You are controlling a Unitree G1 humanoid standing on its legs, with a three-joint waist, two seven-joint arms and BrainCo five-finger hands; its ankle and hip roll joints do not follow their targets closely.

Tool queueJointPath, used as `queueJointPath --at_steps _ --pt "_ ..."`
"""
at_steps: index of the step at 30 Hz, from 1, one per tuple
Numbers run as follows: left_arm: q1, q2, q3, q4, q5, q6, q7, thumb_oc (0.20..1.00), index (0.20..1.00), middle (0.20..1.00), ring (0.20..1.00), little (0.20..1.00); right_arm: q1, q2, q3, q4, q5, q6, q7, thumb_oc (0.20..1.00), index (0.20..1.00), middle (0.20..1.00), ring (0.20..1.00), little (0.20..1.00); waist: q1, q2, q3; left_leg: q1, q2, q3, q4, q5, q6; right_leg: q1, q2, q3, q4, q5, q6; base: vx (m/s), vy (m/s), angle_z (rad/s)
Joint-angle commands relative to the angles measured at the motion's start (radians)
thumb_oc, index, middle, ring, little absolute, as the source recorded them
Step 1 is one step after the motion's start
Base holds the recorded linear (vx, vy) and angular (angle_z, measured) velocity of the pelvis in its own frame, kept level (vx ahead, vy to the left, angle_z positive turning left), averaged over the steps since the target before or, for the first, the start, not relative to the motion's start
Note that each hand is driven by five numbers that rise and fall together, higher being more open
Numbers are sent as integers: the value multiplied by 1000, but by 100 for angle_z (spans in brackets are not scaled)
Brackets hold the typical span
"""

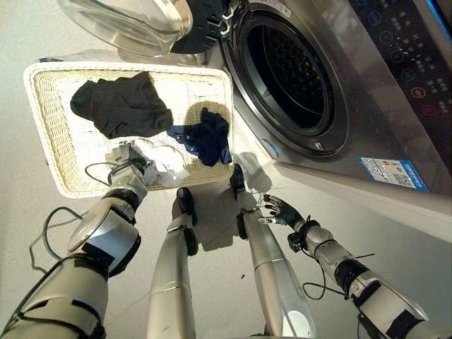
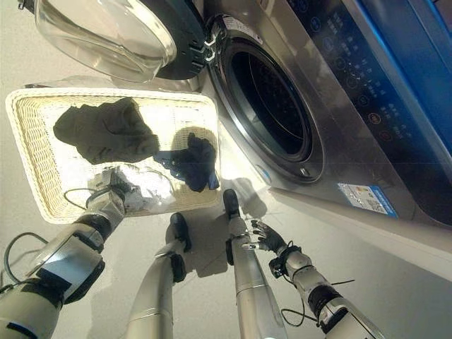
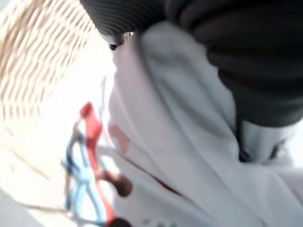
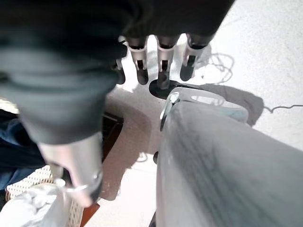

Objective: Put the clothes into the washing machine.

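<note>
We find the left hand [image 1: 133, 171] down in the wicker basket [image 1: 49, 127] on the white garment [image 1: 164, 159]; its fingers are buried in the cloth, so we cannot tell whether it has a grip. The black garment [image 1: 121, 106] and blue garment [image 1: 208, 138] lie in the basket too; the washing machine [image 1: 367, 106] stands beside it, door [image 1: 134, 25] open. The right hand [image 1: 281, 210] hangs idle, fingers relaxed. We judge pickup is in hand; next, a secure grasp, then a lift to the drum [image 1: 293, 78].
</note>
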Motion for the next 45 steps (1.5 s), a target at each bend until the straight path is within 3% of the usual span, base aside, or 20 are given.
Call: queueJointPath --at_steps 1,6,11,14,18,21,25,26,30,31,36,41,45 --pt "105 -72 8 51 66 38 -244 200 200 200 200 200 22 -32 26 -60 -19 -22 18 1000 1000 1000 1000 1000 -24 -27 -15 26 -51 0 57 -67 -26 41 40 -28 -66 33 12 -28 13 -3" --pt "102 -87 -9 53 89 31 -247 200 200 200 200 200 6 -37 30 -47 -41 -5 16 1000 1000 1000 1000 1000 -19 -14 -15 75 -49 1 12 -37 -33 82 48 -28 -67 20 4 0 0 0" --pt "109 -80 -6 38 31 -53 -137 200 200 200 200 200 0 -43 32 -18 -60 1 10 1000 1000 1000 1000 1000 1 12 -15 147 -45 -6 -58 5 -41 144 57 -31 -73 0 -4 -17 -18 1" --pt "112 -64 -2 18 -72 -131 -55 200 200 200 200 200 -2 -49 27 -7 -58 -2 6 1000 1000 1000 1000 1000 17 42 -15 212 -40 -19 -110 36 -48 203 60 -35 -76 -23 -9 -38 -24 5" --pt "127 -33 32 -23 -215 -210 -27 200 200 200 200 200 5 -52 9 -20 -43 -9 2 1000 1000 1000 1000 1000 33 75 -15 290 -34 -34 -171 68 -57 278 56 -57 -89 -43 -10 -49 -49 15" --pt "146 -3 63 -80 -306 -251 -28 200 200 200 200 200 8 -60 -10 -37 -21 -26 3 1000 1000 1000 1000 1000 48 94 -15 342 -30 -44 -220 94 -64 331 50 -77 -104 -50 -10 -43 -72 26" --pt "162 7 77 -121 -337 -252 -29 200 200 200 200 200 12 -64 -21 -52 -14 -35 3 1000 1000 1000 1000 1000 56 103 -15 368 -27 -45 -244 104 -68 355 46 -87 -111 -54 -9 -17 -37 15" --pt "215 35 109 -231 -382 -253 -44 200 200 200 200 200 15 -76 -54 -100 17 -25 -6 1000 1000 1000 1000 1000 79 124 -15 422 -25 -58 -292 121 -76 409 37 -108 -125 -62 -6 -50 -97 23" --pt "355 74 186 -453 -487 -272 -101 200 200 200 200 200 19 -86 -115 -216 58 -19 -48 1000 1000 1000 1000 1000 126 156 -17 501 -24 -73 -359 139 -86 495 15 -152 -155 -71 2 -36 -94 43" --pt "410 74 222 -511 -551 -300 -156 200 200 200 200 200 21 -91 -131 -260 68 -23 -63 1000 1000 1000 1000 1000 139 165 -28 522 -21 -73 -385 145 -88 517 11 -165 -169 -73 5 -10 -52 32" --pt "576 93 272 -759 -679 -310 -303 200 200 200 200 200 31 -110 -164 -392 34 -17 -103 1000 1000 1000 1000 1000 169 191 -67 580 -24 -69 -435 150 -91 586 -3 -193 -219 -74 12 11 -4 20" --pt "665 105 297 -1005 -815 -280 -501 200 200 200 200 200 42 -114 -156 -529 11 10 -50 1000 1000 1000 1000 1000 184 208 -96 617 -32 -75 -437 142 -88 641 -13 -209 -244 -78 9 24 27 10" --pt "690 105 301 -1125 -903 -267 -627 200 200 200 200 200 60 -97 -98 -606 -13 41 12 1000 1000 1000 1000 1000 195 202 -121 641 -32 -81 -436 135 -83 681 -17 -218 -256 -84 9 53 -26 9"
